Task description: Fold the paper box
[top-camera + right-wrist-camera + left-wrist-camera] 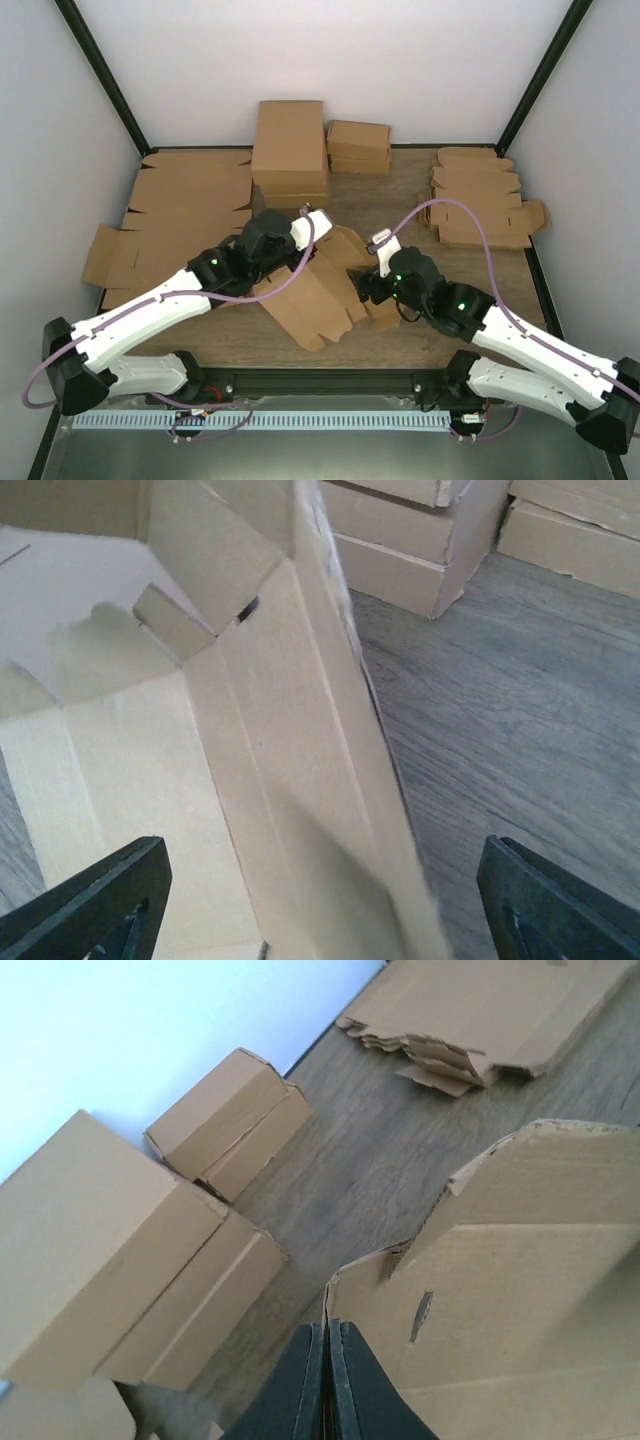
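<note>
Near the middle of the surface [405, 195], the left hand [327, 1332] is fully closed at a flap edge of the paper box [315, 290]; whether it pinches the flap I cannot tell. The right hand [320, 880] stands wide open, a raised box wall between its fingers [100, 900].

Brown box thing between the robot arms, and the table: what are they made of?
The plain brown half-folded paper box looks like matte cardboard: creased folds, cut slots, fuzzy edges. The grey-brown tabletop looks like wood or wood-print laminate: grain streaks show, but which is unclear.
</note>
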You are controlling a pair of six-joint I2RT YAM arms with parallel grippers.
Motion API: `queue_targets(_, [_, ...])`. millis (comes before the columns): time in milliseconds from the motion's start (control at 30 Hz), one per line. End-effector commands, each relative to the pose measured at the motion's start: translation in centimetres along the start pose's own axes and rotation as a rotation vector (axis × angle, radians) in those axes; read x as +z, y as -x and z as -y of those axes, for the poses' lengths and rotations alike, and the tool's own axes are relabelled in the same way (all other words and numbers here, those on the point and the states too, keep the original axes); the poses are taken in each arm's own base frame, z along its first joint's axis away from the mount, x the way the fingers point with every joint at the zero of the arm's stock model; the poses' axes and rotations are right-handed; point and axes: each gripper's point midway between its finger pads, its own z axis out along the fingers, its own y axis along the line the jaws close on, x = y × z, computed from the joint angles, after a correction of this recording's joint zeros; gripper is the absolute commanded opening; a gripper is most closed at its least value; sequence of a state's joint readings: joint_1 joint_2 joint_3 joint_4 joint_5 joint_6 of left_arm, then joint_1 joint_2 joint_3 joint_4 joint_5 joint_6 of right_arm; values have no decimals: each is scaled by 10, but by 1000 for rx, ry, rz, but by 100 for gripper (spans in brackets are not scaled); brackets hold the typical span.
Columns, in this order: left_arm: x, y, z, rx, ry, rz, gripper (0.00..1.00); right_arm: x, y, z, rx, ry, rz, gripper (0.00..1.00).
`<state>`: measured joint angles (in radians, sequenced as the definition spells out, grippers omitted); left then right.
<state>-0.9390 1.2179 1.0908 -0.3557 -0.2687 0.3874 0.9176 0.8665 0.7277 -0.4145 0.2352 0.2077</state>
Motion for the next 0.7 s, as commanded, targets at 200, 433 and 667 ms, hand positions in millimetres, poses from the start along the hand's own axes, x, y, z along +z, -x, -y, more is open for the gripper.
queue_targets(200, [-34,-33,-27,-545,167,64,4,-33,16,28,236,-151,-35,100])
queue_targets(433, [-41,-74,-19,-658,192,66,4,-35,6,30,310,-140,5,100])
queue_targets(667, [-45,-110,-11,-786,215,54,4,-21,-30,33,389,-155,-54,100])
